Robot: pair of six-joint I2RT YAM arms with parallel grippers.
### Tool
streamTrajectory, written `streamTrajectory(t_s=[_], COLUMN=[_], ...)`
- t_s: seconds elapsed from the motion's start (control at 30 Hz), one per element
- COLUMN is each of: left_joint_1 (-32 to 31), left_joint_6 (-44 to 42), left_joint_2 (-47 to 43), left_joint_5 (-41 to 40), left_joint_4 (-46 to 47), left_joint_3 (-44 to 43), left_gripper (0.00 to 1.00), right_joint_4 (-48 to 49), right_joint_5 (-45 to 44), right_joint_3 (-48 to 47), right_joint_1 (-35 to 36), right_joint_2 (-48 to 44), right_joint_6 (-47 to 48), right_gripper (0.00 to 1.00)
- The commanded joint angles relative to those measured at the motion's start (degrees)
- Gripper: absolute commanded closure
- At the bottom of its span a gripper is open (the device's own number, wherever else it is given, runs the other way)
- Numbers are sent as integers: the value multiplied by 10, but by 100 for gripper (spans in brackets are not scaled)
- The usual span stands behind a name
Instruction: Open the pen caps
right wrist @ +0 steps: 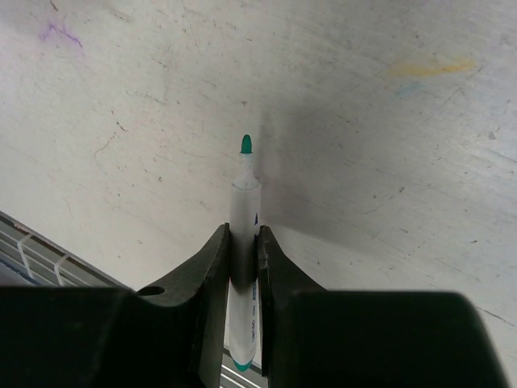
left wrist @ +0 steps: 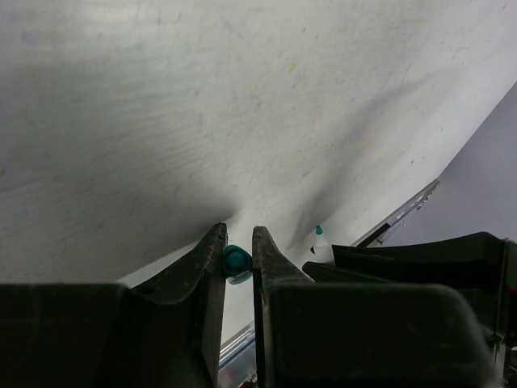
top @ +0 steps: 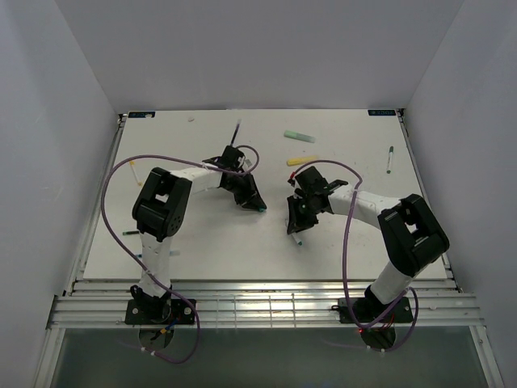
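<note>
Dark teal cap (left wrist: 236,262), white pen (right wrist: 245,212) with teal tip, black fingers (left wrist: 202,279).

scuffed white tabletop (top: 210,242) between plain pale grey walls (top: 266,48)

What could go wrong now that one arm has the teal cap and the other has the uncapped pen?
1. The teal cap is pinched near the tips of the left fingers, with little of it gripped. It could slip out and roll away.
2. The pen in the right fingers points its bare tip towards the table. Lowering it carelessly may leave a mark.
</note>
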State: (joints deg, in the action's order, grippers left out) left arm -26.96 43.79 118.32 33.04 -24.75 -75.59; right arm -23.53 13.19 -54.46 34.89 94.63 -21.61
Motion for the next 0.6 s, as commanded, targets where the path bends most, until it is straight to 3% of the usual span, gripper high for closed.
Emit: streamTrajectory(t_s=[0.0,0.27,0.57], left_joint_1=[-12,-37,-51], left_joint_6=[0,5,18], left_joint_2=[16,86,107], left_joint_5=[7,24,41], left_joint_4=[6,-4,-3], left_joint_3=[-47,-144,-150], left_gripper=[93,85,75], right_joint_4=[16,32,55], right_joint_5=[-5,-19,-49], right_joint_3=[-5,-8,12], right_joint_1=[-3,-3,-3], right_joint_2=[7,15,25], right_joint_6=[13,-3,-14], right_gripper=[92,92,92])
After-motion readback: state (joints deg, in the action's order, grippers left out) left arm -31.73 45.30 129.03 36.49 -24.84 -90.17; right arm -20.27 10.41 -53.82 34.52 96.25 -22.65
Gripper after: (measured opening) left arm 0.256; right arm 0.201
